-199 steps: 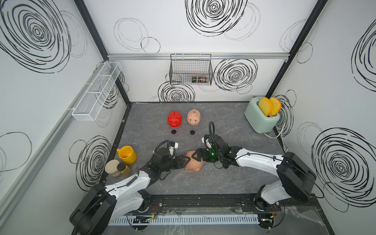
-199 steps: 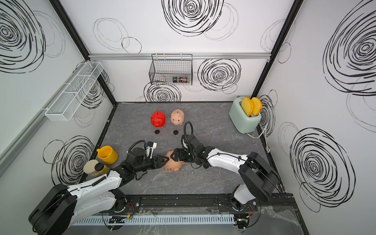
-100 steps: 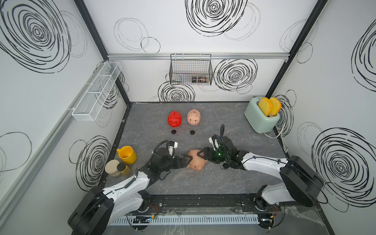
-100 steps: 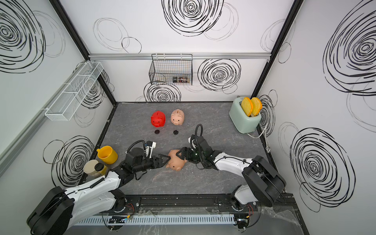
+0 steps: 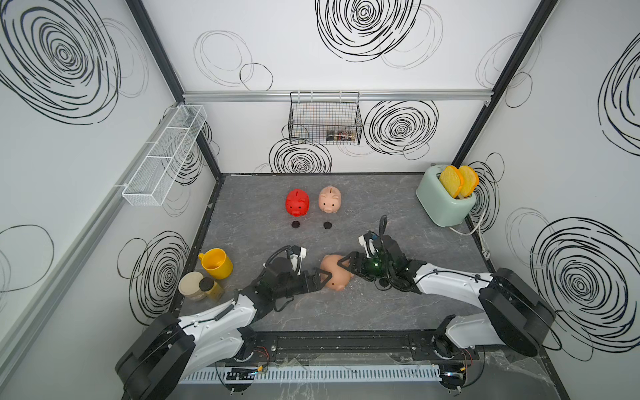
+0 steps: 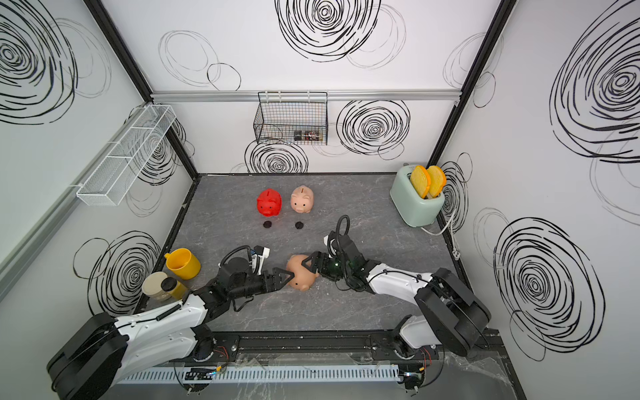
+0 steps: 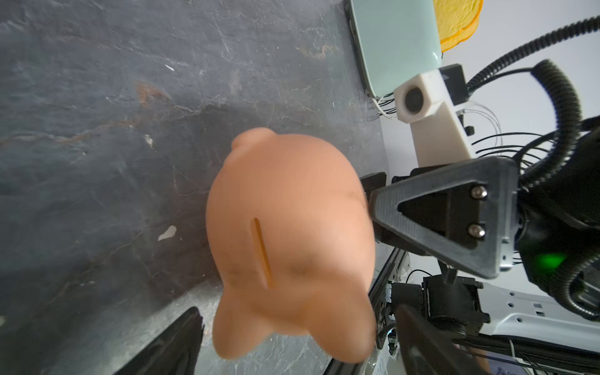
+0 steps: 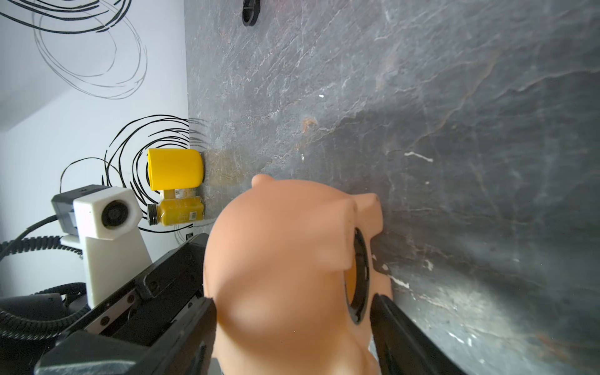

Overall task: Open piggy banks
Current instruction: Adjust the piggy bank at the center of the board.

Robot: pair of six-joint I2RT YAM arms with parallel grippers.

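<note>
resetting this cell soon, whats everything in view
red piggy bank: 1, red, back centre
pink piggy bank: 1, pink, beside red
peach piggy bank: 1, peach, sideways, front centre
plugs: 2, black, in front of upright banks
mug: 1, yellow, front left
jar: 1, beige, beside mug
bottle: 1, yellow, beside jar
toaster: 1, mint, back right
toast: 2, yellow, in toaster
wire basket: 1, black, back wall
mesh shelf: 1, white, left wall
left jaws: 1 pair, black, open around peach bank
right jaws: 1 pair, black, gripping peach bank
</note>
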